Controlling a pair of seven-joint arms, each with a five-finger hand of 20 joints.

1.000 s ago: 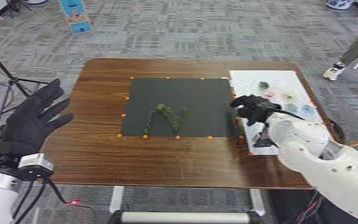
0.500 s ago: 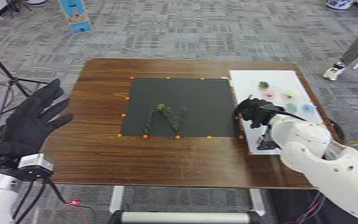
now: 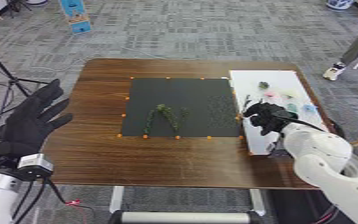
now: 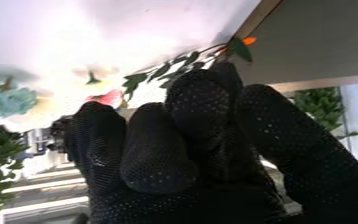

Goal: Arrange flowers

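Right hand [image 3: 269, 119] over white board [image 3: 255, 79] on table [image 3: 91, 165], near a leafy sprig [image 4: 160, 71], cannot tell whether apart or clamped, with left hand [image 3: 29, 122] spread by the table's left edge, greenery [image 3: 164, 109] on black mat [image 3: 180, 89], and small flowers [image 3: 270, 94] on the board beyond the right hand.

Past the right hand [image 4: 158, 172] lies a leafy green sprig [image 4: 135, 79], a pink flower [image 4: 110, 97] (partly hidden) near it.

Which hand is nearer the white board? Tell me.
Right: the right hand is over the white board; the left hand is across the table, by its left edge.
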